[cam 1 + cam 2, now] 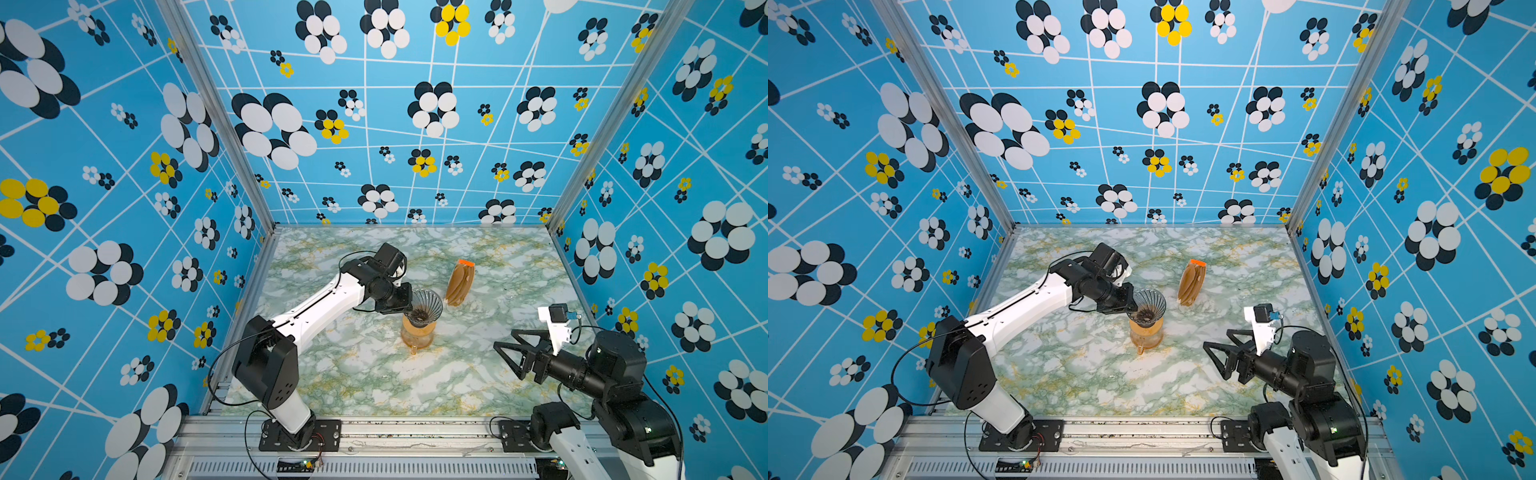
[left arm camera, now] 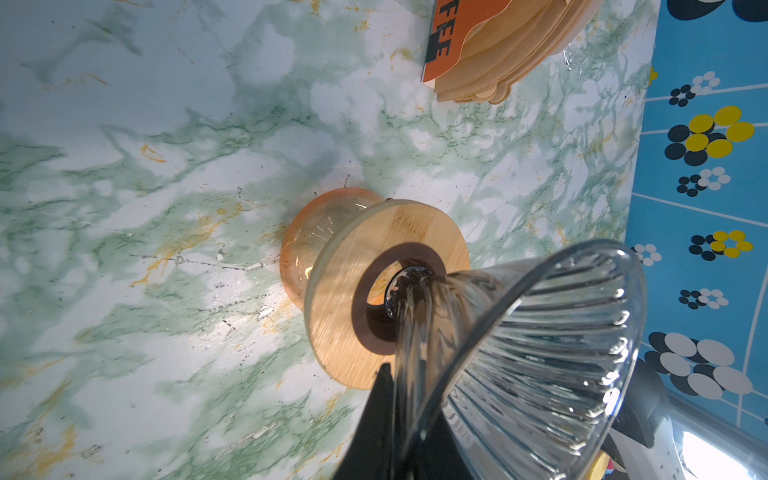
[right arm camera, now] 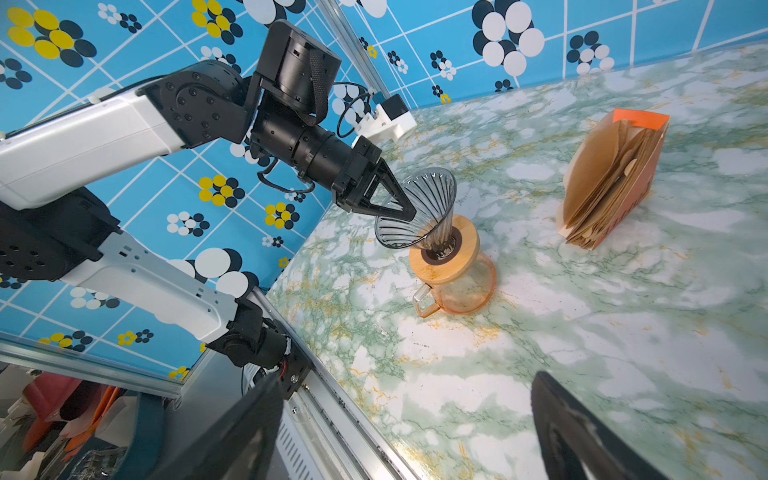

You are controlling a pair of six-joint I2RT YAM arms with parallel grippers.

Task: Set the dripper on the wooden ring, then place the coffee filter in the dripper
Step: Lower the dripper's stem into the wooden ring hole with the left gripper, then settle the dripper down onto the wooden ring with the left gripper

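Left fingers (image 3: 405, 208) pinch the dripper (image 3: 433, 192) rim; right fingers (image 3: 582, 432) spread wide, empty.

The dripper (image 3: 430, 199), a clear grey-tinted glass cone with spiral ribs, is empty and tilted. Its narrow tip sits in the dark centre of the wooden ring (image 3: 459, 266) atop the amber carafe (image 3: 469, 297). The left end effector (image 3: 406, 211) pinches its rim.

L arm is stretching from counter's front-left edge toward its middle, forearm near level, L gripper (image 1: 410, 308) pinching shut on the dripper (image 1: 429, 303) rim. R arm is sitting folded near front-right corner, R gripper (image 1: 508, 360) hovering w/ jaws spread wide, holding nothing.
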